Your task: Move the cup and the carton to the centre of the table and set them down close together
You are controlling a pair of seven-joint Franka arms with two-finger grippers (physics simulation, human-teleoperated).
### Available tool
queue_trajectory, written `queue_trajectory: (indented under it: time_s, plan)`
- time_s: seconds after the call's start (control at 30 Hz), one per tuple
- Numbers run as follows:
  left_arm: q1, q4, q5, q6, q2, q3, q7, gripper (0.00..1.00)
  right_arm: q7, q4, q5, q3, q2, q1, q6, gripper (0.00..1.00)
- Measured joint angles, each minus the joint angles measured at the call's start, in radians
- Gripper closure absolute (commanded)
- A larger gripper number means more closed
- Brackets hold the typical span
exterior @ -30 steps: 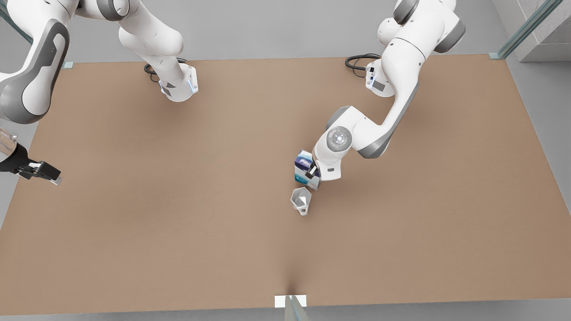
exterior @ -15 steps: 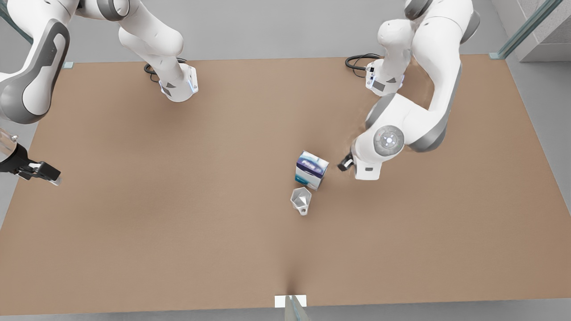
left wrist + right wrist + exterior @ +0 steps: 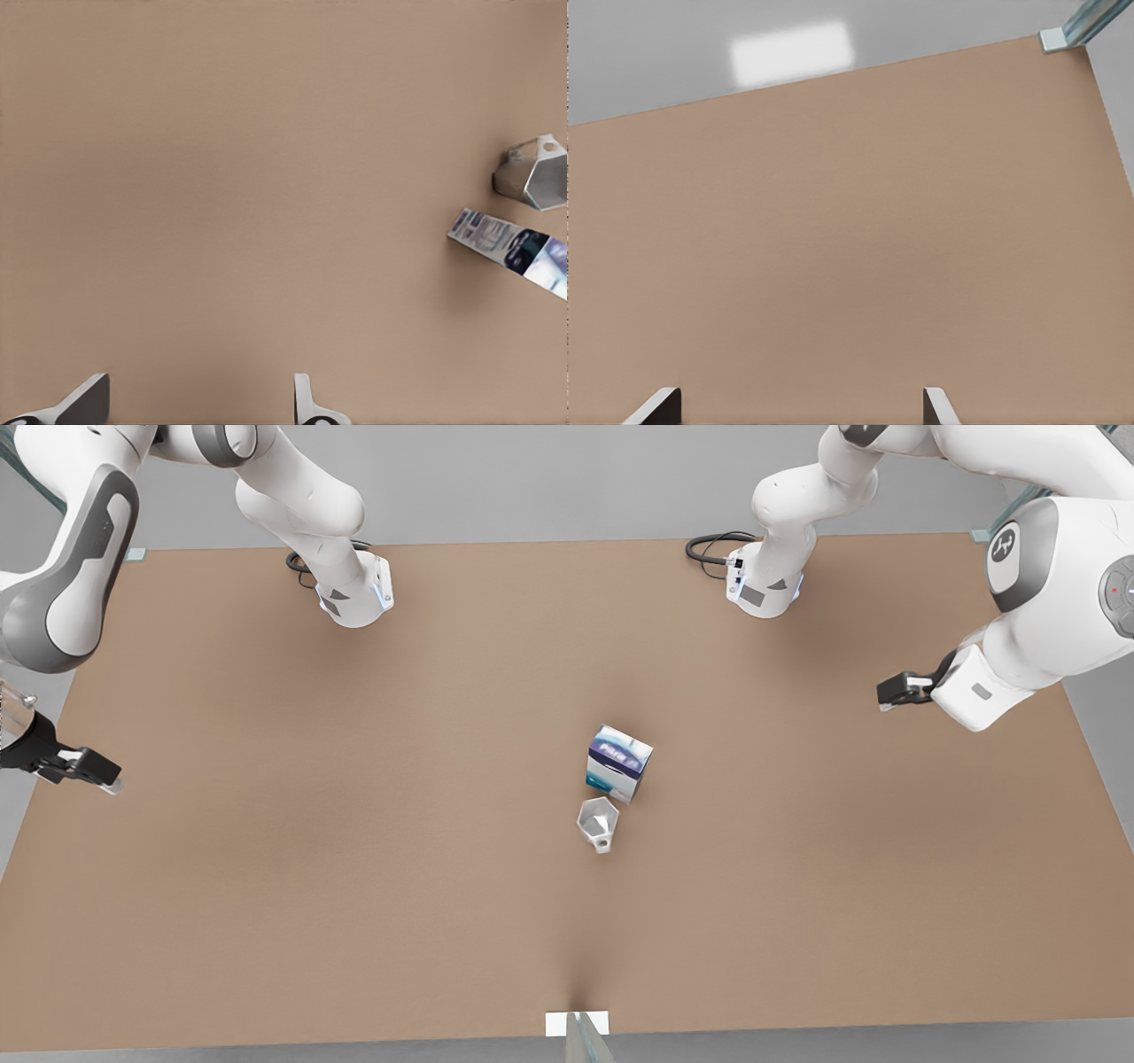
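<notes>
Pulling my empty, open right gripper [image 3: 889, 690] away to the front view's right, I left the carton [image 3: 617, 763] beside the cup [image 3: 598, 823] mid-table [image 3: 354, 868]; left gripper [image 3: 89, 771] waited, spread wide.

No words to read

The carton [image 3: 617, 763] has white marks on its dark blue panel, maybe letters, but too blurry to read.

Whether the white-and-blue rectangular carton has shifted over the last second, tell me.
No. The carton sits in the same spot beside the pale grey faceted cup, unchanged against the white arm base.
</notes>
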Motion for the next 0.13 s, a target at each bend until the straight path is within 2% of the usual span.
queue_trajectory:
  time_s: [0.13]
  plan:
    - [0.0, 0.001, 0.0, 0.0, 0.0, 0.0, 0.0, 0.0, 0.0, 0.0, 0.0, 0.003, 0.008, 0.005, 0.002, 0.0]
